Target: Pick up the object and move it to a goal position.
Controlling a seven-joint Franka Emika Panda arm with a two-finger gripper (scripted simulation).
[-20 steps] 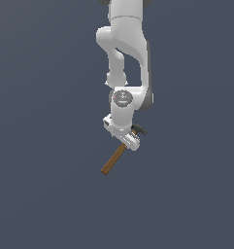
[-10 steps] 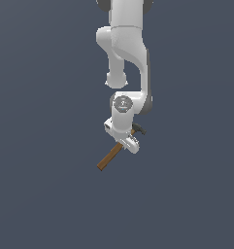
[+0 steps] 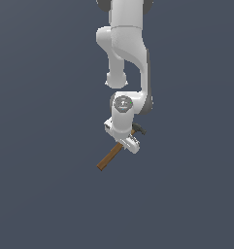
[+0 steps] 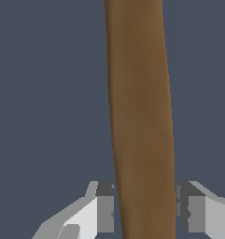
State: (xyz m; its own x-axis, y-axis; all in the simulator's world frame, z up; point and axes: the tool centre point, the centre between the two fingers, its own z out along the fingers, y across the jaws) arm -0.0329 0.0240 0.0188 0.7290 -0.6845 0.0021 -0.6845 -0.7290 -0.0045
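Observation:
The object, a hammer with a brown wooden handle (image 3: 108,158) and a dark metal head (image 3: 138,129), hangs slanted in my gripper (image 3: 126,141). The handle points down toward the exterior view's left, and the head sticks out on the other side of the hand. The gripper is shut on the handle close to the head. In the wrist view the handle (image 4: 139,116) fills the middle of the picture. The two fingertips (image 4: 105,207) press against it from either side, with the gripper (image 4: 144,210) centred on the wood.
The white arm (image 3: 125,53) reaches down from the top of the exterior view. Around it there is only a plain dark grey-blue ground, with no other objects or edges showing.
Over the last second the handle's free end shifted slightly up and toward the exterior view's left. The grip stays shut on the hammer, and the hand has hardly moved.

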